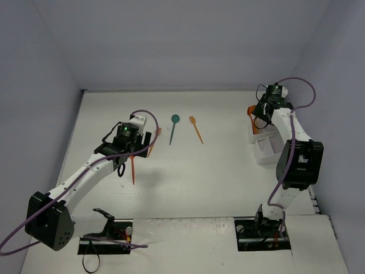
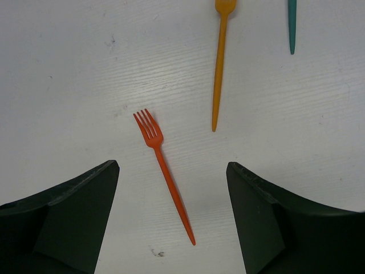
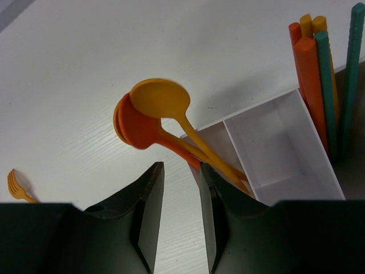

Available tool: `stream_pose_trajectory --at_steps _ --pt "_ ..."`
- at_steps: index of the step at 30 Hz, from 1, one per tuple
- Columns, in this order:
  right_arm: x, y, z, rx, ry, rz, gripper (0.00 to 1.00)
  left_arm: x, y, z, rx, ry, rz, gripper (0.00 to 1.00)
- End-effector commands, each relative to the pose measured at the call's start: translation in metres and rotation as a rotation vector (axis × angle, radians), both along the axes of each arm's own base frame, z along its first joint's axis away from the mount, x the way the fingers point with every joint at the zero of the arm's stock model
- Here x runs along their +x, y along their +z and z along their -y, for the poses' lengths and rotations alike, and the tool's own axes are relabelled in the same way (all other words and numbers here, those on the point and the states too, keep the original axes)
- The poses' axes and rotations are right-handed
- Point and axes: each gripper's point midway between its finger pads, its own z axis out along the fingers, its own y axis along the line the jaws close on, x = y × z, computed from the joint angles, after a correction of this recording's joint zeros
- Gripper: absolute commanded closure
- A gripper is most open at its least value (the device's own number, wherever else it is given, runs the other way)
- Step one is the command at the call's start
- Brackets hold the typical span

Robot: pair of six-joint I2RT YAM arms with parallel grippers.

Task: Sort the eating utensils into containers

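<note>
My left gripper [image 1: 134, 157] is open above the table, its jaws [image 2: 171, 166] wide apart on either side of a red-orange fork [image 2: 164, 174] lying flat, not touching it. An orange utensil [image 2: 219, 68] and a teal handle [image 2: 292, 25] lie farther off. My right gripper [image 1: 261, 117] hangs at the white organizer [image 1: 268, 149]. In the right wrist view its jaws [image 3: 180, 168] stand a narrow gap apart with nothing between them. A yellow-orange spoon [image 3: 159, 100] and a red-orange spoon [image 3: 134, 128] lean out of an end compartment of the organizer [image 3: 274, 142].
A teal spoon [image 1: 173, 128] and an orange fork [image 1: 196, 129] lie at the middle back of the table. Several orange and teal utensils [image 3: 319, 74] stand in another compartment. The small orange fork [image 3: 17, 185] lies on the table left of the organizer. Grey walls close in the sides.
</note>
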Motion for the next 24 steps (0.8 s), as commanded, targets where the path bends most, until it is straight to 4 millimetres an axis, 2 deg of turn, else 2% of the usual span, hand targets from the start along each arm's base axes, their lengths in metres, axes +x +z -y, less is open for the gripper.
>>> stream_pose_trajectory --at_steps 1,5,12,14,15,16,18,19,20,22,24 --pt "0.017 0.032 0.010 -0.016 -0.041 0.097 0.70 0.017 0.030 0.005 -0.038 0.002 0.090 0.26" --pt "0.017 0.042 0.008 -0.013 -0.032 0.119 0.68 0.016 0.029 0.008 -0.051 -0.003 0.082 0.26" --pt "0.005 0.097 -0.003 -0.011 0.039 0.232 0.59 0.019 0.027 0.032 -0.172 -0.020 0.037 0.26" --pt "-0.004 0.114 -0.007 -0.015 0.061 0.265 0.56 0.027 0.033 0.043 -0.221 -0.017 0.034 0.26" --pt "-0.013 0.123 -0.009 -0.015 0.076 0.284 0.54 0.031 0.029 0.047 -0.225 -0.016 0.016 0.26" --pt "-0.020 0.134 -0.013 -0.012 0.093 0.311 0.53 0.037 0.038 0.053 -0.246 -0.018 0.024 0.26" --pt "-0.032 0.138 -0.018 0.000 0.111 0.322 0.52 0.049 0.043 0.063 -0.264 -0.018 0.019 0.26" --pt "-0.042 0.145 -0.023 0.014 0.125 0.342 0.51 0.055 0.041 0.068 -0.266 -0.015 0.009 0.27" --pt "-0.050 0.140 -0.027 0.031 0.133 0.337 0.50 0.063 0.035 0.074 -0.263 -0.011 -0.011 0.27" --pt "-0.065 0.149 -0.037 0.054 0.156 0.366 0.48 0.076 0.032 0.089 -0.286 -0.025 -0.035 0.28" --pt "-0.081 0.146 -0.046 0.079 0.175 0.373 0.44 0.090 0.032 0.103 -0.301 -0.028 -0.043 0.29"
